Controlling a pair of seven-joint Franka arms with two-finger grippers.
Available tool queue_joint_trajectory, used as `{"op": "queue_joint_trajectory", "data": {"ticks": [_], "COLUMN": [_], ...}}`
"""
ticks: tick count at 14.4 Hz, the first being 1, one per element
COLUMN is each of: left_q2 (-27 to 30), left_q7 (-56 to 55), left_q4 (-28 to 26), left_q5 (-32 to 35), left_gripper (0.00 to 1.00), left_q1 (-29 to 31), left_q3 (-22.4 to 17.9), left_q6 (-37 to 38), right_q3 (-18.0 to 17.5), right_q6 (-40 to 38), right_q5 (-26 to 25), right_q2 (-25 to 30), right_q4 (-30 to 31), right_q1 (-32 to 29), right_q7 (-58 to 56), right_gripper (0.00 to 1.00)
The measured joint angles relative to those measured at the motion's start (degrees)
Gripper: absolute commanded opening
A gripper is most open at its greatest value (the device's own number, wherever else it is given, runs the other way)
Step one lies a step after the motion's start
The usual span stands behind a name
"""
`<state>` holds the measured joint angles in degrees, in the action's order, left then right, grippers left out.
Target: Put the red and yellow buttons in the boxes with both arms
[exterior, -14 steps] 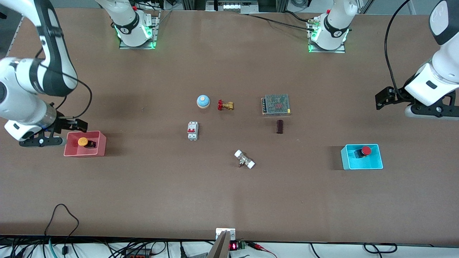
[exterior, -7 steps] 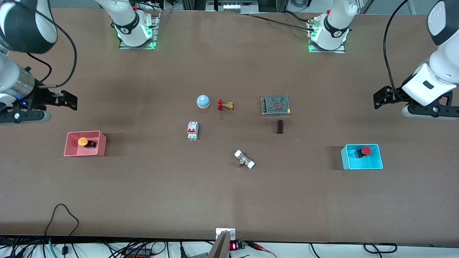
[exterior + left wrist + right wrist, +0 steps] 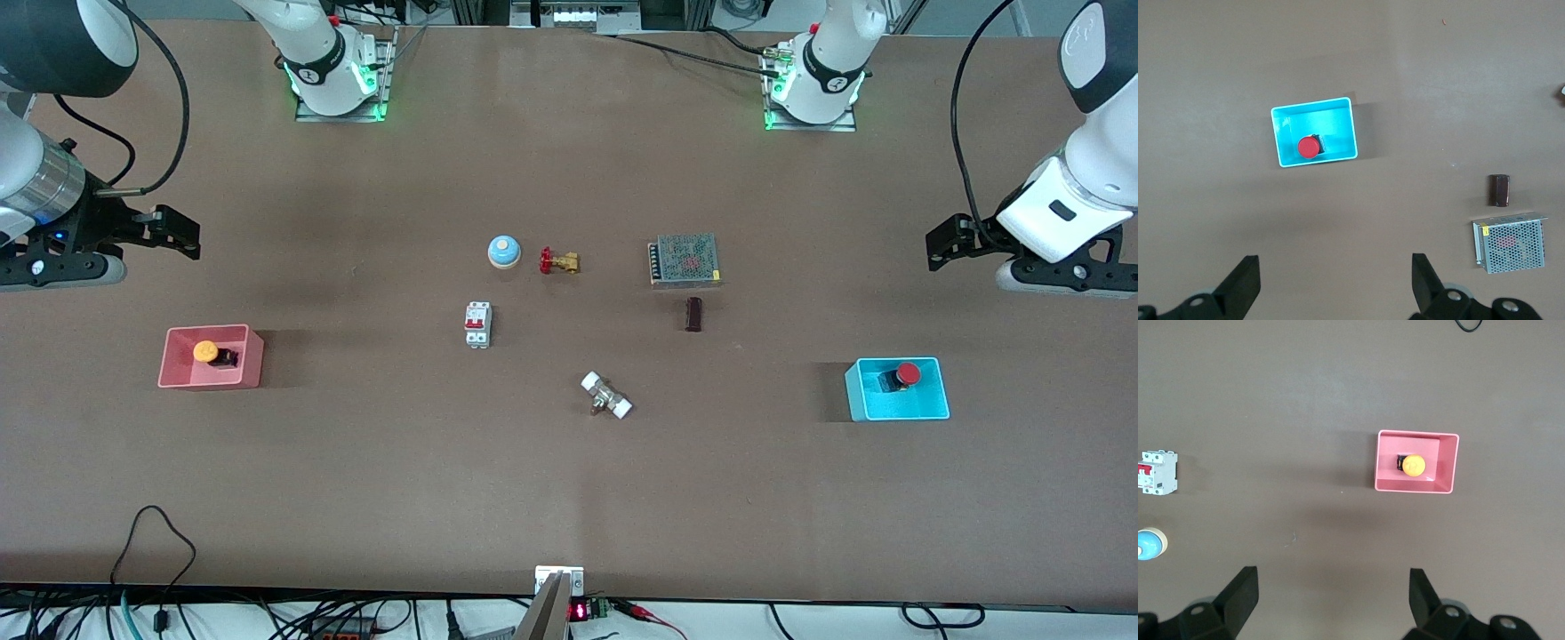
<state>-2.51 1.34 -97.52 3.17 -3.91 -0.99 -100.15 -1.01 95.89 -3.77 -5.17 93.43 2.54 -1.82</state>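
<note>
I have the right claw (image 3: 1328, 603) up in the air over bare bench (image 3: 356, 498) at the right arm's end, released, its fingers (image 3: 1239, 597) spread wide with nothing between them. In the front view it hangs over a spot farther from the camera than the pink box (image 3: 211, 357). The yellow button (image 3: 205, 351) lies inside that box, black body on its side, well apart from the claw.

My left claw (image 3: 1331, 287) is also up over bare bench, at the left arm's end, released, fingers (image 3: 1425, 280) spread and empty. It is over a spot farther from the camera than the cyan box (image 3: 897, 388). The red button (image 3: 907, 373) sits in that box, near the wall farthest from the camera.

Taking the cyan box as landmark: a mesh-topped metal unit (image 3: 684, 260) lies toward the bench's middle and farther from the camera; a small dark block (image 3: 693, 314) lies just beside the unit, nearer the camera. Further toward the pink box I note a white-capped fitting (image 3: 606, 396), a brass valve (image 3: 558, 261) with a red handle, a blue bell (image 3: 503, 252) just beside the valve, and a white breaker (image 3: 477, 324).
</note>
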Motion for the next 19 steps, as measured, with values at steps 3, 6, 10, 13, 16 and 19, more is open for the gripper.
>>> {"op": "queue_joint_trajectory", "data": {"ticks": [3,6,10,13,16,19], "left_q2": [0.0,0.0,0.0,0.0,0.0,0.0], "left_q7": [0.0,0.0,0.0,0.0,0.0,0.0], "left_q4": [0.02,0.03,0.03,0.03,0.03,0.03], "left_q5": [0.0,0.0,0.0,0.0,0.0,0.0], "left_gripper": [1.0,1.0,1.0,1.0,1.0,1.0], "left_q1": [0.0,0.0,0.0,0.0,0.0,0.0], "left_q3": [0.01,0.05,0.12,0.14,0.14,0.14], "left_q6": [0.0,0.0,0.0,0.0,0.0,0.0], "right_q3": [0.01,0.03,0.05,0.05,0.04,0.03], "right_q6": [-0.02,-0.02,-0.02,-0.02,-0.02,-0.02], "right_q5": [2.9,6.45,6.61,5.49,4.68,4.63], "right_q2": [-0.36,-0.71,-0.94,-0.96,-0.97,-1.07], "right_q4": [0.0,0.0,0.0,0.0,0.0,0.0], "right_q1": [-0.04,-0.07,-0.12,-0.11,-0.11,-0.1], "right_q7": [0.6,1.43,1.46,1.45,1.45,1.45], "right_gripper": [1.0,1.0,1.0,1.0,1.0,1.0]}}
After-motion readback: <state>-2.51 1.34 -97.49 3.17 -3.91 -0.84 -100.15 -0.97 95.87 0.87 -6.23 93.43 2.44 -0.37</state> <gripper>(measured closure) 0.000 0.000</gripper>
